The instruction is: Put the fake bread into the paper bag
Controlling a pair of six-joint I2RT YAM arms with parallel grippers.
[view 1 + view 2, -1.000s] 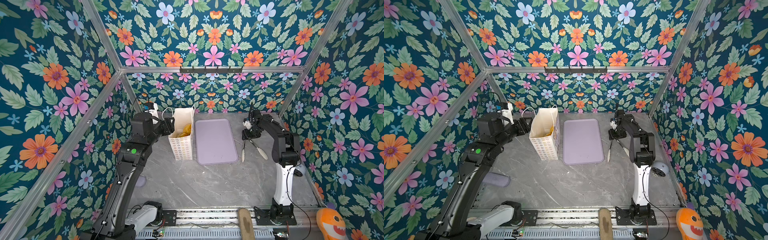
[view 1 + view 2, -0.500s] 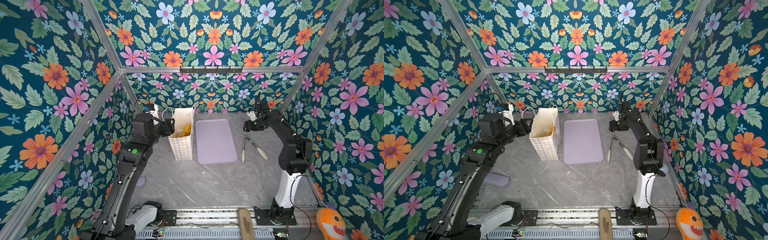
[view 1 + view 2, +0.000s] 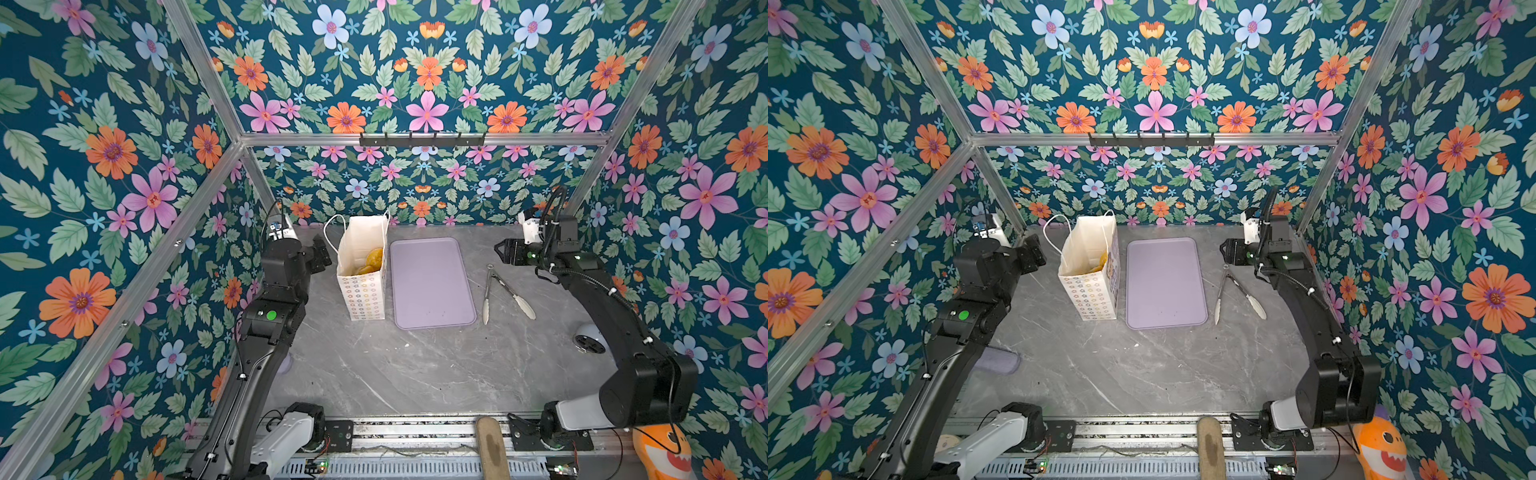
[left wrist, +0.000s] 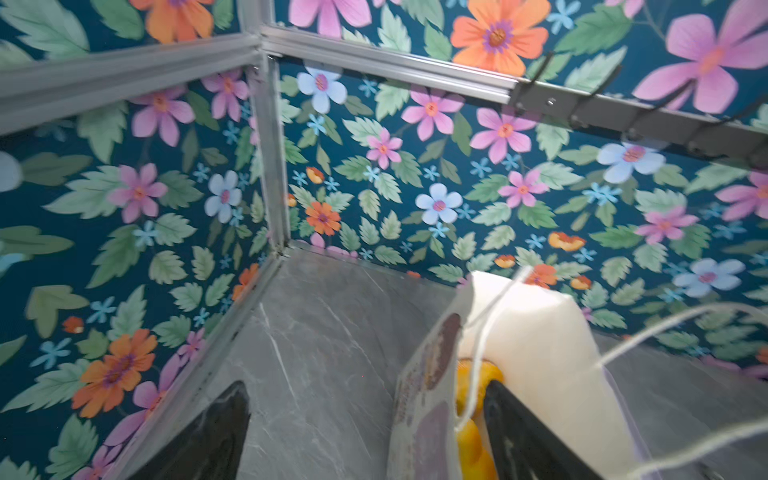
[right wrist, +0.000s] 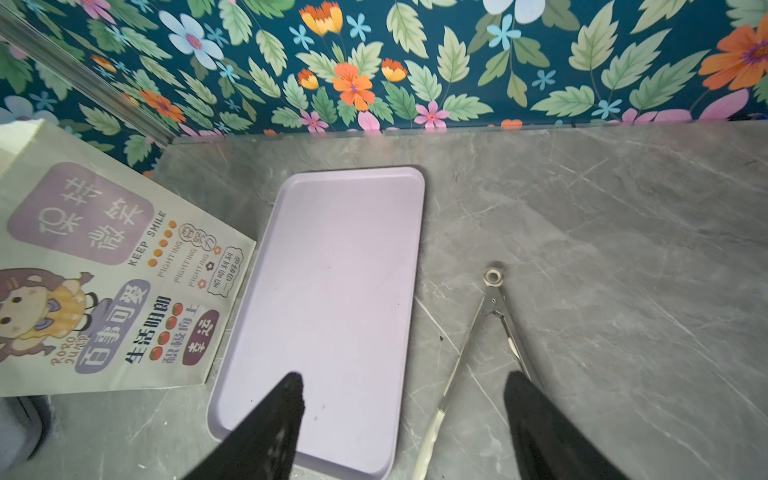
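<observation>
Grippers on both arms hung open above the grey marble table (image 3: 395, 374), neither holding anything. The fake bread (image 3: 372, 259) lay inside the paper bag (image 3: 360, 291), golden-orange pieces showing through its open mouth in both top views. The white bag stood upright toward the far left of the table, with rows of small coloured rings on its near face and 2 thin cord handles looping from the rim. Its right face, seen from the right wrist camera, carried a cartoon girl and the words "KEEP SMILE". A lilac tray (image 3: 432, 282) lay just beside the bag on its right; whether they touched could not be told. Right of the tray, metal tongs (image 3: 487, 295) rested on the table, splayed in a V with the hinge at the far end and the 2 tips toward the near edge. The left gripper (image 3: 321, 257) hovered just left of the bag, near its rim, its fingers (image 4: 523, 436) released and spread wide. From the left wrist camera 1 finger overlapped the bag's mouth, and contact with the paper could not be judged. The right gripper (image 3: 502, 251) hovered at the far right, pointing left, fingers (image 5: 540, 424) apart, just beyond the tongs' hinge. An orange shark toy (image 3: 665, 453) sat at the near right corner.
</observation>
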